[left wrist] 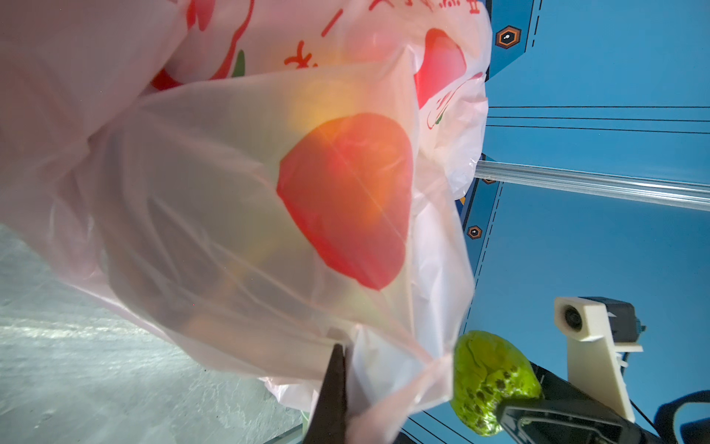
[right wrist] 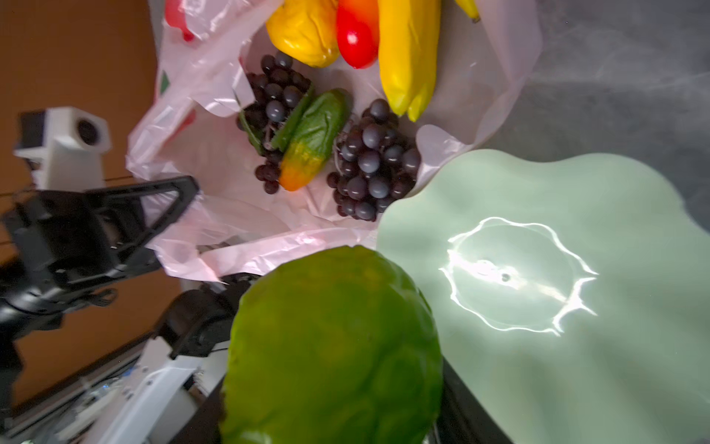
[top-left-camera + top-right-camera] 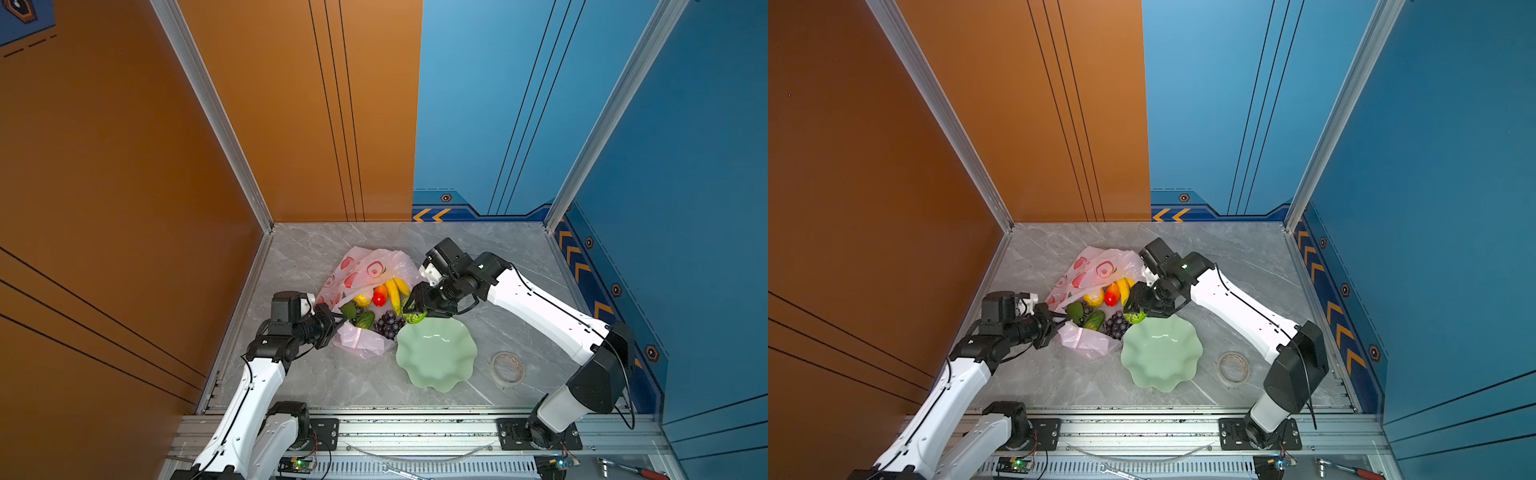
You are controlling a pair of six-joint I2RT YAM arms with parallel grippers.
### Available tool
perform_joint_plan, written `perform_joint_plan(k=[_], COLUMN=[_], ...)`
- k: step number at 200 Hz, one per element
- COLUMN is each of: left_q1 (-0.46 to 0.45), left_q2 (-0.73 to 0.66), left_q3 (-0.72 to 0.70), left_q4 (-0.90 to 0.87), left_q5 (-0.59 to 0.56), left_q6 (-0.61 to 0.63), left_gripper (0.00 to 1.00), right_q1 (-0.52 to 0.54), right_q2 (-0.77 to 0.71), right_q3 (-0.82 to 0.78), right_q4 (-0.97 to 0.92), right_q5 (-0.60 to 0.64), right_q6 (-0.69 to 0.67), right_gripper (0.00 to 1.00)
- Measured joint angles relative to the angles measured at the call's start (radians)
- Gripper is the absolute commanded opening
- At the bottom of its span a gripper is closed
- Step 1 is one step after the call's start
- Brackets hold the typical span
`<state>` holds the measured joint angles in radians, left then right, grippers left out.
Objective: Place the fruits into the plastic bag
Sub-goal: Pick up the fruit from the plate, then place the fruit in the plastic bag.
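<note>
Grips the green ball (image 3: 417,319) in the right gripper (image 3: 412,311), jaws roughly half apart and closed on its sides. Low centre in both top views, just over the far rim of the pale green plate (image 3: 436,361). Pinches a fold of the plastic bag (image 3: 368,266) in the left gripper (image 3: 337,320), jaws shut tight on the film, left of centre.

Bag mouth spread open just left of the ball in the top views, right against the plate's rim. Banana bunch (image 3: 395,291), lemon (image 3: 362,300), mango (image 3: 380,296), oblong green-orange fruit (image 3: 365,320) and grapes (image 3: 388,325) already lying inside on the pink film.

Right arm plainly the nearer, and the only one free to deliver, with the left arm tied up at the bag's edge. Probably needs just a short carry leftward and slightly up the frame, over the grapes, then a release. Roundish ball, so no long axis to line up. Likely to roll once dropped, though the heaped fruit should stop it.

Right wrist view: ball (image 2: 334,346) filling the lower middle, open mouth above it, plate bare at right, two separate grape clusters, a detail lost from above. Left wrist view: one black fingertip (image 1: 334,384) clamped on film, ball (image 1: 491,380) at lower right beyond the bag's edge. Tape roll (image 3: 507,368) only in the top views.
</note>
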<state>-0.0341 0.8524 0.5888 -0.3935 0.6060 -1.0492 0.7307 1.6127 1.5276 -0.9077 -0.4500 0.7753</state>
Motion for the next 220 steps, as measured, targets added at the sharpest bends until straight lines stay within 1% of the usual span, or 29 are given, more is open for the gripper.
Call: perform_joint_plan(k=[49, 75, 103, 125, 148, 220], left_q1=[0.0, 0.0, 0.0, 0.0, 0.0, -0.001], left_q2=[0.0, 0.0, 0.0, 0.0, 0.0, -0.008], left_q3=[0.0, 0.0, 0.0, 0.0, 0.0, 0.0], left_q4=[0.0, 0.0, 0.0, 0.0, 0.0, 0.0], left_q5=[0.0, 0.0, 0.0, 0.0, 0.0, -0.003], left_q6=[-0.003, -0.007, -0.008, -0.015, -0.015, -0.026], left_gripper=[0.0, 0.0, 0.0, 0.0, 0.0, 0.0], right_q1=[-0.014, -0.014, -0.014, -0.014, -0.014, -0.014], right_q2=[-0.005, -0.003, 0.024, 0.054, 0.077, 0.16], right_q3=[-0.098, -0.129, -0.152, -0.164, -0.169, -0.198], right_q4=[0.294, 0.451, 0.589, 0.648, 0.67, 0.74], right_q5=[-0.135, -0.176, -0.187, -0.187, -0.185, -0.183], right_q6=[0.227, 0.342, 0.443, 0.497, 0.536, 0.599], right_gripper=[0.58, 0.58, 0.58, 0.58, 0.59, 0.61])
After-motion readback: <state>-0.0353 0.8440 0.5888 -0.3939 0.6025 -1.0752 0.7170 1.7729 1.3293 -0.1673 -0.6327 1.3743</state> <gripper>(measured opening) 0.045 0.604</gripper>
